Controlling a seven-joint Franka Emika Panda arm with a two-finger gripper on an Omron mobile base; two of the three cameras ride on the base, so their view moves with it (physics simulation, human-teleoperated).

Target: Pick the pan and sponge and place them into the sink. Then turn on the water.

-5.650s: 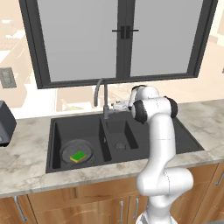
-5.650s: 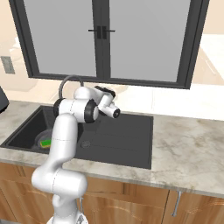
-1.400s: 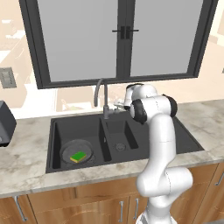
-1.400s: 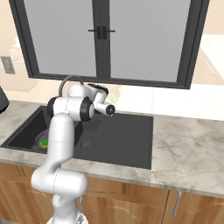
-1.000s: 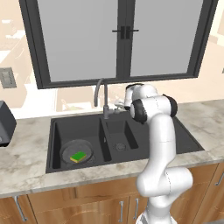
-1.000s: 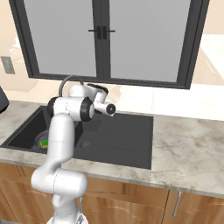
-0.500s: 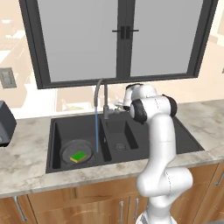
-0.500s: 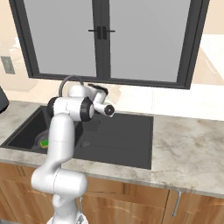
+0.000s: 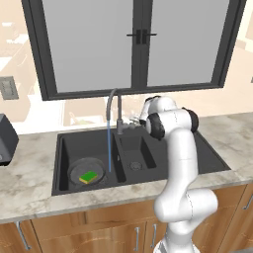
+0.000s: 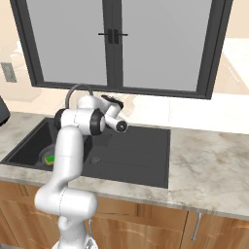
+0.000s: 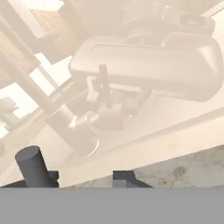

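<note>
Two things already lie in the large basin of the sink (image 9: 64,148): the pan (image 9: 88,173) on its floor, and the sponge (image 9: 89,176) green side up inside the pan. A thin blue line of water (image 9: 108,143) falls from the faucet (image 9: 112,101) spout into that basin, landing just beside the pan, so I judge the task as good as done.

My end effector (image 9: 134,120) sits behind the divider between the two basins, close to the faucet's base and handle. From my hand view I see a dark upright stub (image 11: 34,166) at the lower left, but whether my fingers are apart or pressed on anything I cannot tell (the pictures are too washed out there).

The step in hand is finishing at the handle. To do it well I should let go cleanly and draw away without knocking the lever, since a stray nudge could shut the stream off.

For room: the window frame (image 9: 138,89) stands close behind my wrist and the faucet's neck rises just to one side. Open space lies toward the drainboard (image 10: 141,146) and over the counter (image 10: 209,165).
</note>
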